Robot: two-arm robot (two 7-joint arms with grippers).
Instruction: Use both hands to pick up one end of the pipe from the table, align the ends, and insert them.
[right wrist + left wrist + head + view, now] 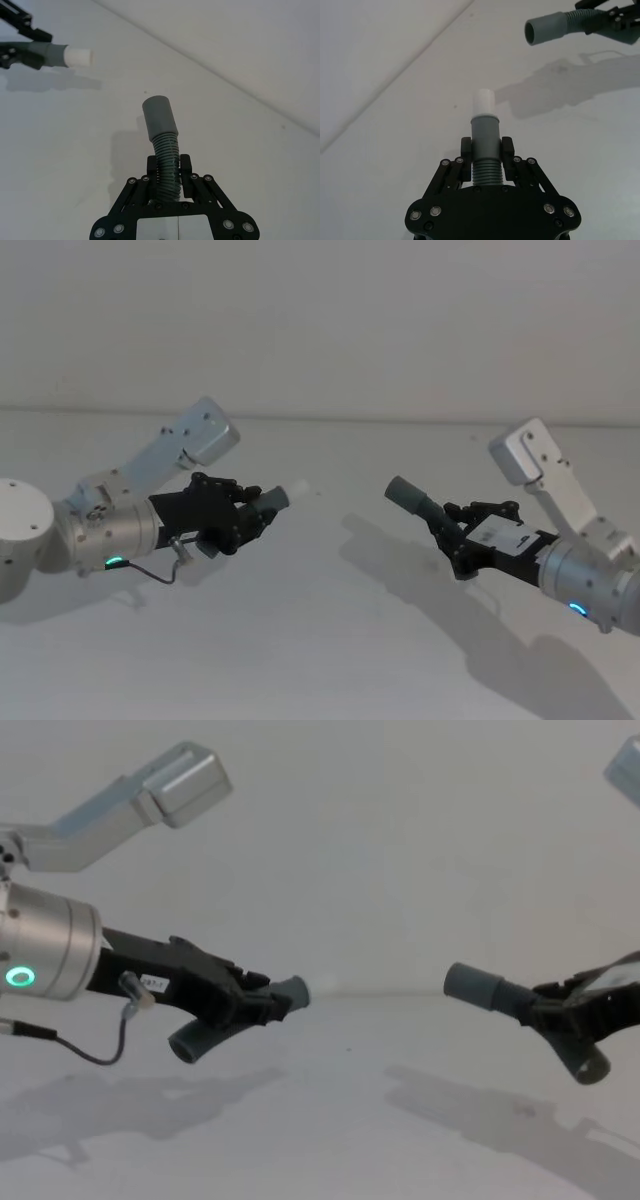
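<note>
The white-tipped hose piece (485, 132) hangs in the air above the worktop (330, 660), clamped across the rear of its smooth grey cuff, where it meets the ribs, by the fingers (466, 150) of the left claw (486, 152). Its white tip (297, 491) points toward the robot's right and a little upward, and the rest of its ribbed length droops out below the claw in the chest view. To the right of the white-tipped piece, across an open gap, is the socket hose piece (412, 496) — also clear of the worktop and at about the same height, its wide grey socket (538, 30) turned back toward the white tip. The two ends face each other but stay well apart, and from the left wrist view the socket sits off the line along which the white tip points. The right claw (169, 165) is closed on the socket piece's ribbed part, below the bend that tilts the cuff. Beneath the white-tipped piece and its partner, soft shadows (400, 570) lie on the worktop — behind them rises the plain pale wall (320, 320).
</note>
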